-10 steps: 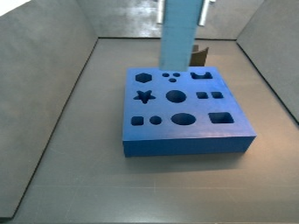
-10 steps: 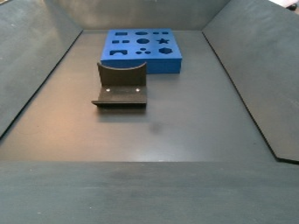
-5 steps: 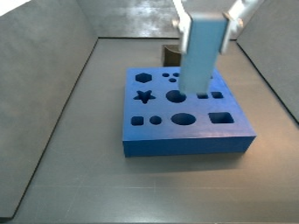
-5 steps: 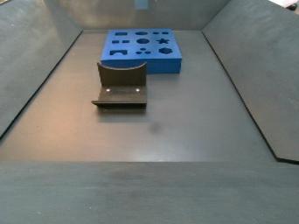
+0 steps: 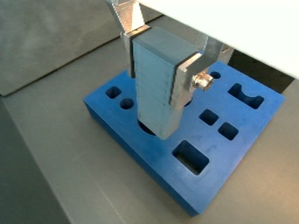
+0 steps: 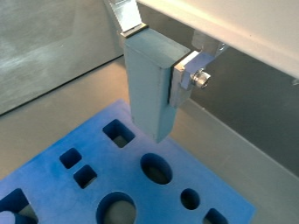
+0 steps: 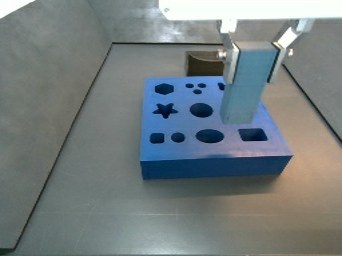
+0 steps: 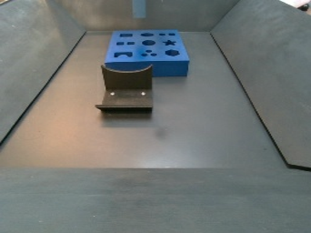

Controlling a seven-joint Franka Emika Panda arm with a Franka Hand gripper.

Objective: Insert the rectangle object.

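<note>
Two jaws of gripper [image 5: 162, 54] clamping upright rectangle object [image 5: 156, 83], above board [image 5: 140, 140]

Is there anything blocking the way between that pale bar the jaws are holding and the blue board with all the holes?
Nothing visible does. The gripper holds the rectangle object upright over the blue board, its lower end above the holes. The fixture stands on the floor beside the board, out of the path.

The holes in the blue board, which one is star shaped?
The star hole, alone with pointed arms; others include round and square ones. The gripper holds the pale bar above the board.
</note>
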